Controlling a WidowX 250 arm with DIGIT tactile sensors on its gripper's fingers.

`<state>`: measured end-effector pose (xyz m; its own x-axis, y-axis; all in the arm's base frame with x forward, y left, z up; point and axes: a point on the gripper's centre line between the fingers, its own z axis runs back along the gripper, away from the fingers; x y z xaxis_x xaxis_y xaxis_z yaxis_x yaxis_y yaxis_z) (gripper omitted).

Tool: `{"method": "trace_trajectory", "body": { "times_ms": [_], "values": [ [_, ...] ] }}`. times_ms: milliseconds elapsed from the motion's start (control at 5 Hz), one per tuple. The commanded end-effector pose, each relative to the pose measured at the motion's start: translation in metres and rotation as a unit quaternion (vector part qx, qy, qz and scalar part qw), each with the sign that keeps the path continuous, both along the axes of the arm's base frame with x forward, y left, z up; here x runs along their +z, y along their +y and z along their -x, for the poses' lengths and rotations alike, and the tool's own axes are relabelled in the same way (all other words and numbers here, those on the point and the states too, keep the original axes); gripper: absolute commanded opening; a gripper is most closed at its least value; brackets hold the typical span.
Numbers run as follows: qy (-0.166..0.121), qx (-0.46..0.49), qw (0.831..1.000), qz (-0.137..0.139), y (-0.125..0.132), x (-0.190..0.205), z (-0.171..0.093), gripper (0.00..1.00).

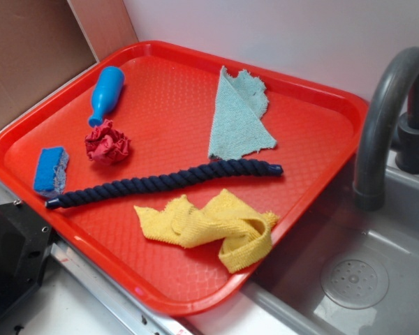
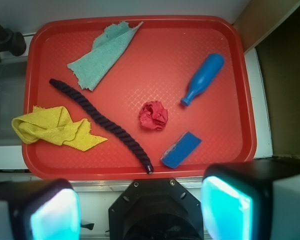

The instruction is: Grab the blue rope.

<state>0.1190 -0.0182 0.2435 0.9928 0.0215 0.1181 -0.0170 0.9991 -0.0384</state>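
Rope: the navy rope [image 1: 164, 183] [image 2: 103, 122] lies loose on the red tray [image 1: 314, 139] [image 2: 230, 75], running on a slant across its middle; nothing holds it.
Rope ends: in the wrist view one capped end sits close to the tray's near edge, just beside the blue sponge [image 2: 181, 149] [image 1: 51, 170]; the other end points toward the tray's sink-side edge.
Claw: the gripper [image 2: 140, 207] shows only in the wrist view, its two fingers [image 2: 225, 207] spread wide at the bottom of the frame, with nothing between them.
Rope to claw: the gripper hangs off the tray, past its near edge; the rope's near end lies just beyond that edge, roughly in line with the gap between the fingers, not touching them.
Beside the rope: the yellow cloth [image 1: 213, 225] [image 2: 52, 128] lies on one side, and the crumpled red cloth [image 1: 107, 143] [image 2: 153, 115] and bottle toy [image 1: 106, 93] [image 2: 203, 78] on the other.
Beyond the tray: a grey sink [image 1: 377, 279] with a faucet [image 1: 384, 118].
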Motion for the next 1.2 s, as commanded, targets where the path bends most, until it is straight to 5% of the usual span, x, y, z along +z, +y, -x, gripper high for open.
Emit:
{"method": "trace_trajectory", "body": {
  "times_ms": [0,200,600,1000],
  "values": [
    [0.000,0.000,1.000,0.000,0.000,0.000,0.000,1.00],
    [-0.015,-0.125,0.992,0.002,-0.006,-0.020,-0.015,1.00],
    [-0.038,-0.347,0.937,0.034,-0.040,-0.059,-0.041,1.00],
    [-0.004,-0.380,0.925,0.010,-0.058,-0.117,-0.060,1.00]
  ]
}}
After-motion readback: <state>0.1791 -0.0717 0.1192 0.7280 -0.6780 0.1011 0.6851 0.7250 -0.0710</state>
